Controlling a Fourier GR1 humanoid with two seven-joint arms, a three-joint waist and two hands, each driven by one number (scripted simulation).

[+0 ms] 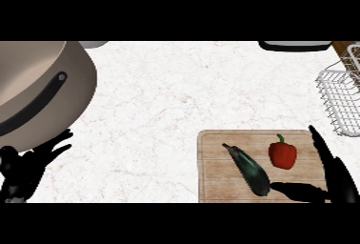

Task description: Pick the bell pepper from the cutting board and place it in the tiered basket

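You'll find the bell pepper (283, 154) lying on the cutting board (216, 183) at the lower right of the frame, just right of the eggplant (249, 170). Your right hand (337, 183) is spread at the board's right edge, fingers straight and thumb below the pepper, clear of it. The wire basket (341, 102) sits at the right edge, above. Your left hand (21, 171) rests at the lower left, fingers spread, beside the big pot (35, 81).

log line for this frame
bell pepper: on cutting board, untouched | right hand: open beside pepper | left hand: open, lower left | tiered basket: right edge
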